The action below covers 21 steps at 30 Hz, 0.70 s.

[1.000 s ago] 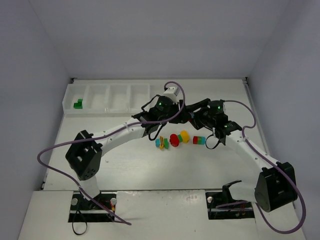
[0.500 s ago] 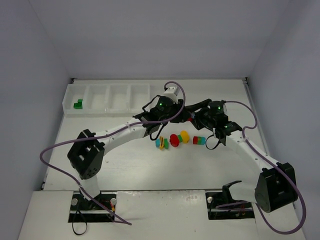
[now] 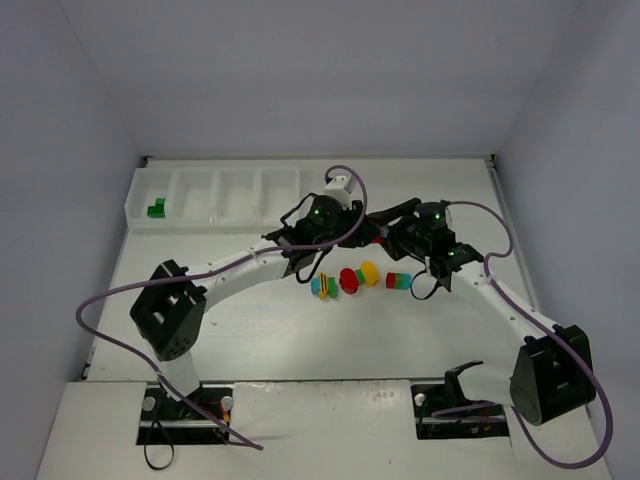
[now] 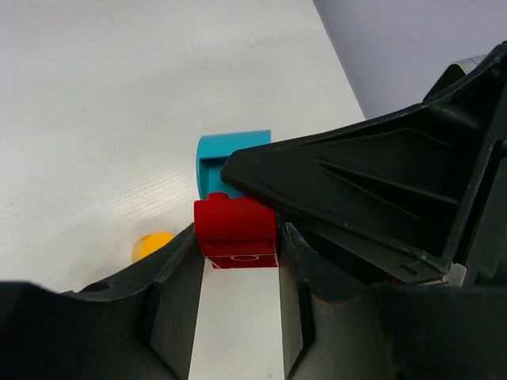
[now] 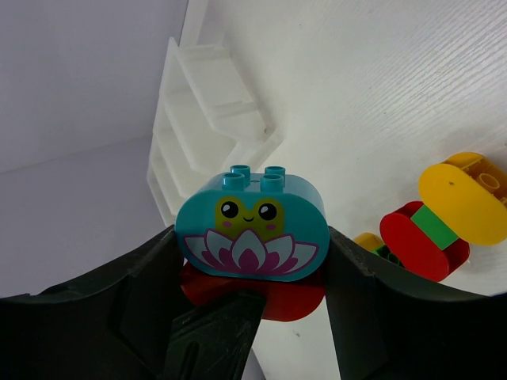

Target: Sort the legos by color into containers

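While both are held: cyan brick (image 5: 252,226) atop red brick (image 4: 236,232)
Right gripper (image 5: 252,237): clamps cyan brick, long axis finger to finger
Left gripper (image 4: 236,247): clamps red brick

A translucent white tray (image 3: 238,196) of four compartments in a row held one green brick (image 3: 155,209) in its leftmost compartment. Off the tray's right end, on its near side, a striped stack (image 3: 323,286), a red-and-yellow rounded pair (image 3: 358,276) and a red-green-cyan stack (image 3: 398,280) lay in a row. A rounded cyan brick (image 5: 252,234) printed with a frog and lotus was joined to a red brick (image 4: 236,233).
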{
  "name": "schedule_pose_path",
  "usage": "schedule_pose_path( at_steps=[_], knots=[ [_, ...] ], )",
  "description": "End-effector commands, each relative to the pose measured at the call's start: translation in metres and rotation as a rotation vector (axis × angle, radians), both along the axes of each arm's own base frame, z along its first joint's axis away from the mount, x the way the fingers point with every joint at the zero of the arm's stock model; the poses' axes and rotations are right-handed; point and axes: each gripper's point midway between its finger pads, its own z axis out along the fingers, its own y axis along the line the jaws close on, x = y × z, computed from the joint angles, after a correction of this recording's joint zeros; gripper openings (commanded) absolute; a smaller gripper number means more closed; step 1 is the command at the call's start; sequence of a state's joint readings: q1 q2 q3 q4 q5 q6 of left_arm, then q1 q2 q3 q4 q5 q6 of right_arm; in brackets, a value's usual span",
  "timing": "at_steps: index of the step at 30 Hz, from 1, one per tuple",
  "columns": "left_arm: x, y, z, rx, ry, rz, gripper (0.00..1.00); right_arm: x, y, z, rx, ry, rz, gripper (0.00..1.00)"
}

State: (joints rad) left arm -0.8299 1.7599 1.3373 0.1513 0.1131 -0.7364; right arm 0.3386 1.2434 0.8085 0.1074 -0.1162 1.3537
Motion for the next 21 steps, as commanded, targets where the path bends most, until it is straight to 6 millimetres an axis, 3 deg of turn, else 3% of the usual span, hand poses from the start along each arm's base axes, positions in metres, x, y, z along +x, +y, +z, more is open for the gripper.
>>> schedule_pose_path(
  at_steps=[1, 11, 14, 21],
  knots=[
    [-0.0158, -0.0023, 0.0508, -0.067, -0.128, -0.089, 0.00, 0.0130, -0.0006, 0.0191, -0.011, -0.093, 0.000, 0.54],
    [-0.0202, 0.0025, 0.0513, -0.054, -0.140, -0.102, 0.00, 0.0179, -0.0036, 0.0166, -0.053, -0.103, 0.006, 0.87],
    [-0.0211, 0.0034, 0.0522, -0.057, -0.141, -0.102, 0.00, 0.0183, -0.0056, 0.0169, -0.058, -0.106, 0.001, 0.87],
    [-0.0196, 0.0065, 0.0537, -0.058, -0.148, -0.087, 0.00, 0.0160, -0.0061, 0.0168, -0.052, -0.103, -0.001, 0.69]
  ],
)
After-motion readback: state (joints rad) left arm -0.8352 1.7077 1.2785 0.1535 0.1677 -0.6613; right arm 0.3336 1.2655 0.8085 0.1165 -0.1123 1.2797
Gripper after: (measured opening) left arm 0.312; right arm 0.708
